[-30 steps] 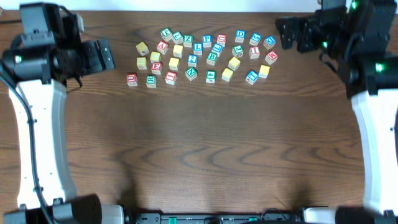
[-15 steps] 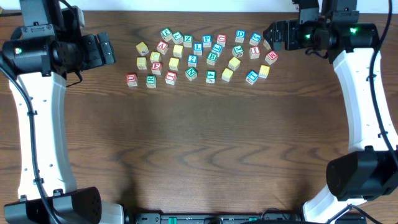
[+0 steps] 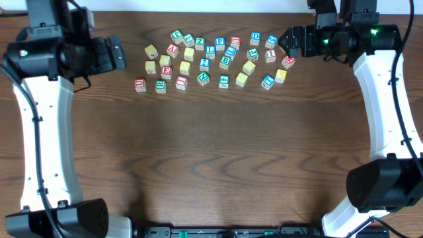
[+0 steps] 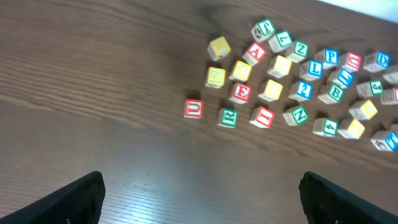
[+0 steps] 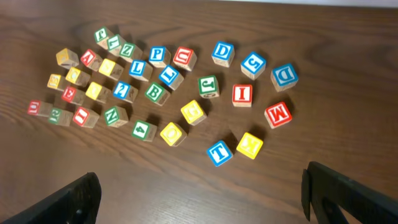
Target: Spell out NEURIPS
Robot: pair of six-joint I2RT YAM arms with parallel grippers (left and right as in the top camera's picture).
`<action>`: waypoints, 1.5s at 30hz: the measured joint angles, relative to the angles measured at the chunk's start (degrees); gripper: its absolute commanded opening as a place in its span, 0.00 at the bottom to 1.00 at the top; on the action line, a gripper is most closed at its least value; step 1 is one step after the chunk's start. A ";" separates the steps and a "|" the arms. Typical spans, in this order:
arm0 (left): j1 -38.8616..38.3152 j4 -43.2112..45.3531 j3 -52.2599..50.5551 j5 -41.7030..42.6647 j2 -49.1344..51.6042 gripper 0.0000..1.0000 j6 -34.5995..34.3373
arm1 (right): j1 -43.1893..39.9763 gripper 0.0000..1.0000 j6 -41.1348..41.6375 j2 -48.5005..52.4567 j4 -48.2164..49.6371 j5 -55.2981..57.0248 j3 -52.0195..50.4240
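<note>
Letter cubes point(image 3: 204, 64) lie loose in a cluster at the far middle of the bench point(image 3: 211, 158), not lined up into any word. From above, the left claw point(image 3: 117, 54) hangs just left of the cluster and the right claw point(image 3: 289, 41) over its right edge, both released and holding nothing.

From the left wrist, the left claw's fingers point(image 4: 81, 199) stand wide apart over bare wood. Ahead, a red U point(image 4: 193, 109), green R point(image 4: 227, 117), red I point(image 4: 263, 116) and green N point(image 4: 298, 115) sit in a loose row along the cluster's near edge. A red E point(image 4: 240, 93) sits just behind them and a blue P point(image 4: 330, 58) farther back.

From the right wrist, the right claw's fingers point(image 5: 348, 196) gape with nothing between them. The blue P point(image 5: 158, 55) sits in the far row, and another red I point(image 5: 242, 94) sits between a green J point(image 5: 208, 86) and a red M point(image 5: 277, 114).
</note>
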 measured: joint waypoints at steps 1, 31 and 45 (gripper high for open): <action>-0.76 0.00 0.00 -0.02 0.20 0.98 -0.04 | 0.00 0.99 0.00 0.00 -0.09 0.00 0.00; -8.31 3.69 0.02 -0.48 13.16 0.98 -3.08 | 0.00 0.99 0.00 0.00 -0.37 -0.15 0.00; -8.31 9.55 0.02 -0.48 13.53 0.98 -3.08 | 0.00 0.99 0.00 0.00 -0.35 -0.17 0.00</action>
